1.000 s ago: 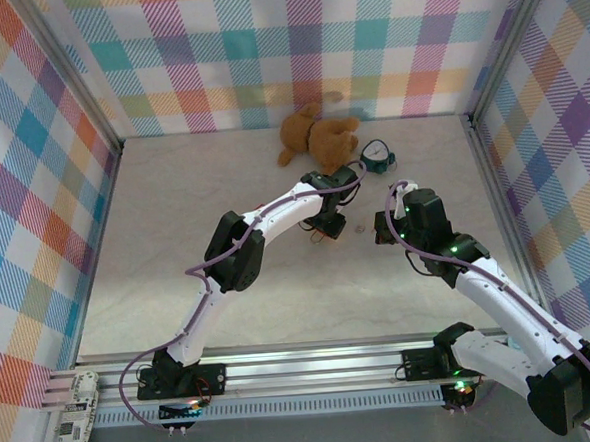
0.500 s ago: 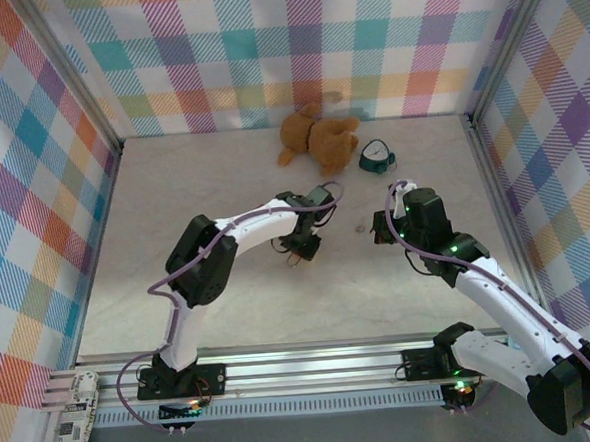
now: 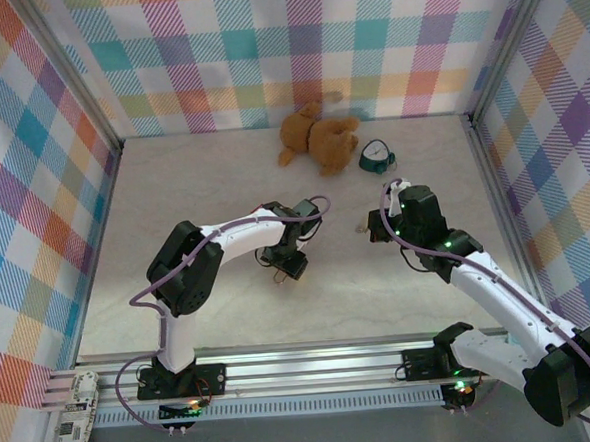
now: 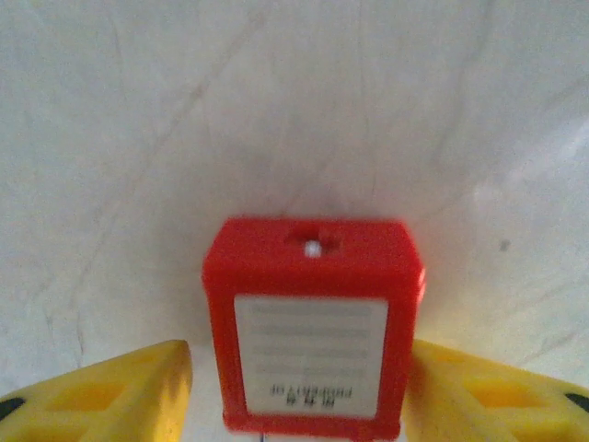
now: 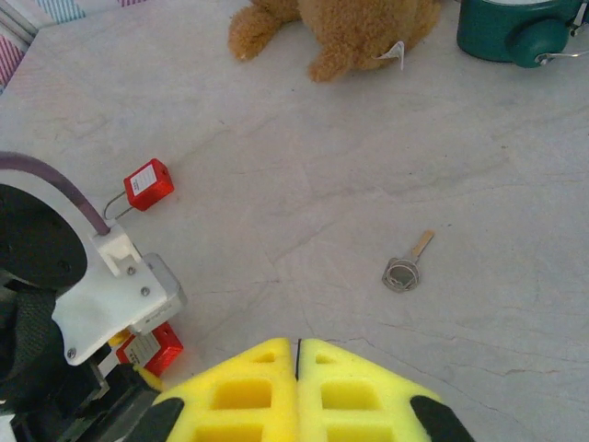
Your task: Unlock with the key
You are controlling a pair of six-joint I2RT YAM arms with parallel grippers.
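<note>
Seen from above, a pale marbled tabletop sat inside plaid walls, with two white robot arms reaching inward from its near edge.

The left end effector was over the middle of the tabletop. In the left wrist view its yellow fingers were open around a red padlock, not gripping it. The padlock's white printed label faced the camera, and the end with a small hole pointed away from the fingers. The right wrist view showed the same padlock tucked under the left arm's white and black wrist, at the lower left.

The right end effector was clenched. Its two yellow fingers were pressed flat together with nothing between them.

The key lay flat on the bare tabletop, ahead of the right fingers and a little to their right, touching neither arm. It had a small silvery round head and a thin, paler shaft that pointed away from the camera.

A second padlock, also red, lay on the tabletop farther off to the left, its thin metal shackle toward the left arm. It was well apart from the key.

At the far side, a brown teddy bear lay near the back wall. A small teal round object sat just beside it.
</note>
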